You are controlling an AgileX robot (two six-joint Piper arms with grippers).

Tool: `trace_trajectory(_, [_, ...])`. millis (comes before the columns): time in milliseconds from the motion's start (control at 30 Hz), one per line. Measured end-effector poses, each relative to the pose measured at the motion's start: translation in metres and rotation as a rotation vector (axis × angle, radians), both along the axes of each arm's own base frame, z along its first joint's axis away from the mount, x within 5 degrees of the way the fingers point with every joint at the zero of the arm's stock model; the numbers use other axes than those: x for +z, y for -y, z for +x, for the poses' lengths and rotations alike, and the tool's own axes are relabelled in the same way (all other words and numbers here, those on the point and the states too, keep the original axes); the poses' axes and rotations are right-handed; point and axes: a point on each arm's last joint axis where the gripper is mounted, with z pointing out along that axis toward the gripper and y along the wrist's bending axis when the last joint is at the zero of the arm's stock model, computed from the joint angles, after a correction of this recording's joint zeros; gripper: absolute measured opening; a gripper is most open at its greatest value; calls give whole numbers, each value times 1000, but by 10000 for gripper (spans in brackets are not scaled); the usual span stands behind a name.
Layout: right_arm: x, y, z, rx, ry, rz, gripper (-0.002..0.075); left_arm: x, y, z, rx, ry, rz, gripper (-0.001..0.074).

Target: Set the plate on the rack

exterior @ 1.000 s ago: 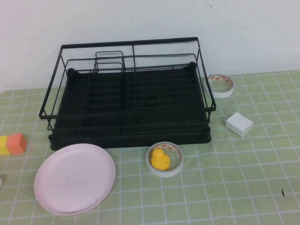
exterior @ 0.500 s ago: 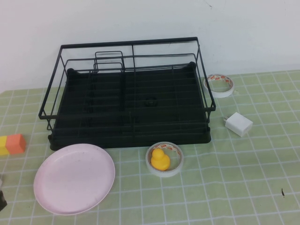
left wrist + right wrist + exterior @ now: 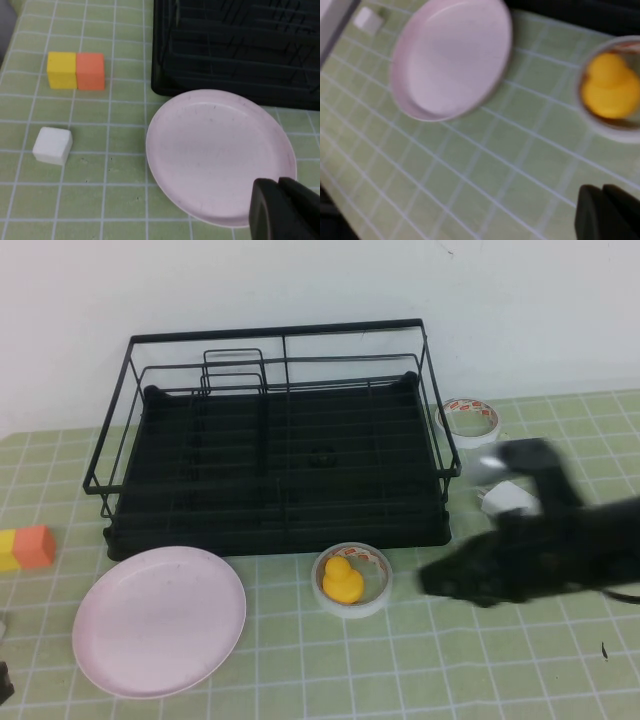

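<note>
The pale pink plate (image 3: 159,620) lies flat on the green mat at the front left, just in front of the black wire rack (image 3: 275,445). It also shows in the left wrist view (image 3: 220,155) and the right wrist view (image 3: 452,57). My right gripper (image 3: 432,580) is a blurred dark shape reaching in from the right, beside the tape ring, well right of the plate. Its fingers are shut and empty (image 3: 601,190). My left gripper (image 3: 277,184) is shut and empty, held high, off to the left of the plate. In the high view only its tip (image 3: 3,680) shows, at the left edge.
A white tape ring (image 3: 351,580) holds a yellow duck (image 3: 341,580) in front of the rack. A second tape ring (image 3: 470,421) and a white charger (image 3: 505,498) lie right of the rack. A yellow-orange block (image 3: 27,547) and a white cube (image 3: 52,145) lie at the left.
My right arm has swung into view from the right toward the tape ring with the duck. My left gripper's tip has appeared at the lower left edge. The plate has not moved.
</note>
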Motion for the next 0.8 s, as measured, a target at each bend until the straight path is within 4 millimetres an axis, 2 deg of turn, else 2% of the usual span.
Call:
trace_trajectory(233, [-28,-52,27,93,-154,108,-1,-5,0,-2,-3,-41,8,-2])
trace_trajectory(433, [-41,-89,40,152,-223,157,-1,-11,0,-2,4,-58,0,-2])
trace_trajectory(667, [-64,-127,48,136,-315,240,-1,-10,0,-1,9,-34,-8,-2])
trace_trajectory(800, [-71,-139,53,115,-332,263,14,-10,0,-1,16,-36,-19,-2])
